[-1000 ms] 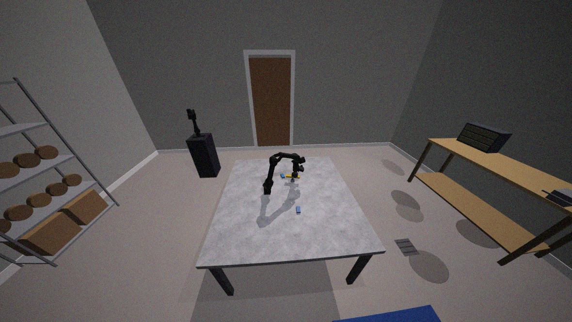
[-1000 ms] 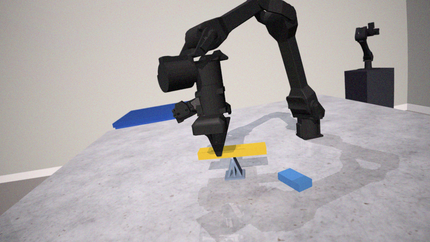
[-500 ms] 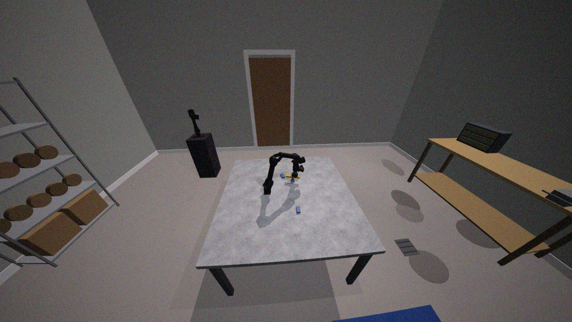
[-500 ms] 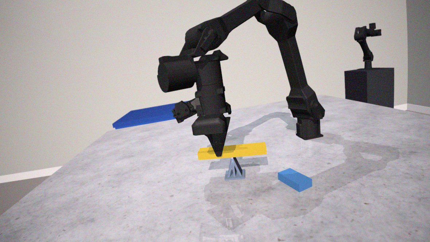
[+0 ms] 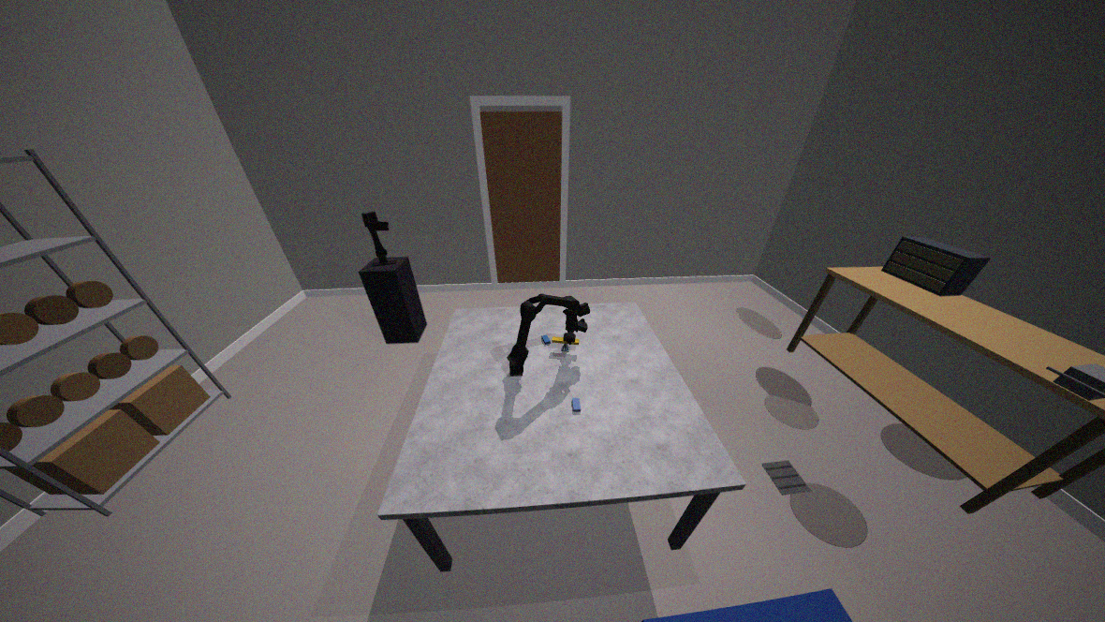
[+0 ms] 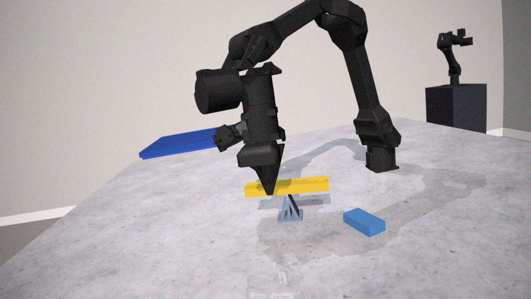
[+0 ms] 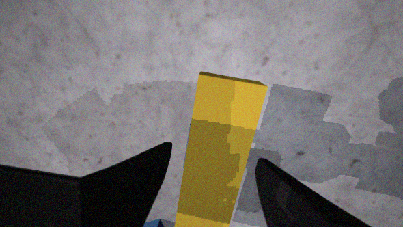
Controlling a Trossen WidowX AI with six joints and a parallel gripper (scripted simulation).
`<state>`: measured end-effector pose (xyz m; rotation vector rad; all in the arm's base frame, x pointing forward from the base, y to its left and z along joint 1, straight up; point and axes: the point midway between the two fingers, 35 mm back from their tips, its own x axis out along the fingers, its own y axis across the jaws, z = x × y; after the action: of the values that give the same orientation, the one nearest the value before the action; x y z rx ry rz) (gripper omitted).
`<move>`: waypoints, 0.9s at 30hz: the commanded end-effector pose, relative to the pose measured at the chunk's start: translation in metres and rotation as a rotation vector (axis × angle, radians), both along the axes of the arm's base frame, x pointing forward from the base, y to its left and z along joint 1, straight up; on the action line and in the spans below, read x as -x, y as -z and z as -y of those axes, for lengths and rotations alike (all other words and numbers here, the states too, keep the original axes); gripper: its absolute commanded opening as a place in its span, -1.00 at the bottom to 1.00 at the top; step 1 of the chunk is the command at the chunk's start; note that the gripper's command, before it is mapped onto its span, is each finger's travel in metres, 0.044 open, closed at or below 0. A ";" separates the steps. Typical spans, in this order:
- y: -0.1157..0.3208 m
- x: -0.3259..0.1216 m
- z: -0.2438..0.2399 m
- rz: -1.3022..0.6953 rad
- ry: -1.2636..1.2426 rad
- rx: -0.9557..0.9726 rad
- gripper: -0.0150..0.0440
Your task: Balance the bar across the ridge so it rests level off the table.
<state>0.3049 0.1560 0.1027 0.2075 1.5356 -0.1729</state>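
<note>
The yellow bar (image 5: 557,340) (image 6: 308,185) (image 7: 218,102) lies across the top of the grey-blue ridge (image 6: 290,219) (image 5: 565,348), which is under about its middle. The bar looks close to level, and both ends are clear of the table. My gripper (image 5: 569,341) (image 6: 269,190) (image 7: 214,156) is open and points down, with one finger on each side of the bar, off to one side of the ridge. The wrist view shows a gap between each finger and the bar. The contact between bar and ridge top is partly hidden.
A blue block (image 5: 546,339) (image 6: 363,222) lies on the table (image 5: 540,464) near the ridge. Another blue block (image 5: 576,404) lies farther off on the table. A large blue slab (image 6: 174,144) (image 5: 757,609) is beyond the table edge.
</note>
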 end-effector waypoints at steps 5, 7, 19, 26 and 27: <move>0.000 0.000 0.000 0.000 0.000 0.001 1.00; 0.000 0.000 0.000 0.000 0.000 0.001 1.00; -0.100 0.003 0.001 0.000 0.000 0.000 1.00; -0.100 0.003 0.001 0.000 0.000 0.000 1.00; -0.100 0.003 0.001 0.000 0.000 0.000 1.00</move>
<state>0.3022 0.1546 0.2026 0.2084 1.5326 -0.1717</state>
